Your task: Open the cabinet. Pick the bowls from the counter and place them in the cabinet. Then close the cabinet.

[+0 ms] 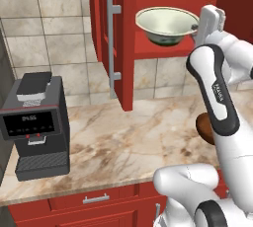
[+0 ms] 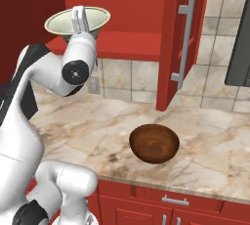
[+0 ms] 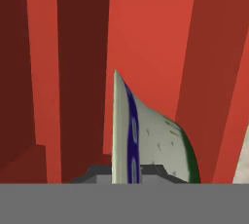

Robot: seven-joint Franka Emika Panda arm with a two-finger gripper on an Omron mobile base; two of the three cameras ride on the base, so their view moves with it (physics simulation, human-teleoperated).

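Note:
The cabinet's red left door (image 1: 126, 48) and right door (image 2: 171, 38) stand open, showing the red shelf (image 2: 127, 40). My gripper (image 1: 196, 26) (image 2: 79, 16) is shut on the rim of the pale cream-green bowl (image 1: 165, 23) (image 2: 56, 23), which hangs slightly tilted just over the shelf (image 1: 158, 51). The hand view has that bowl (image 3: 151, 140) edge-on between my fingertips (image 3: 97, 174), with red cabinet walls behind. The dark brown wooden bowl (image 2: 154, 143) sits upright on the beige marble counter (image 2: 210, 136). In the left base view the wooden bowl (image 1: 202, 125) peeks out from behind my forearm.
A black coffee machine (image 1: 37, 125) stands on the counter (image 1: 123, 137) at the left. The open doors' long grey handles (image 1: 113, 48) (image 2: 183, 43) jut out over the counter. Red base drawers (image 1: 96, 199) run below, and a dark appliance edge (image 2: 240, 48) shows at the far right.

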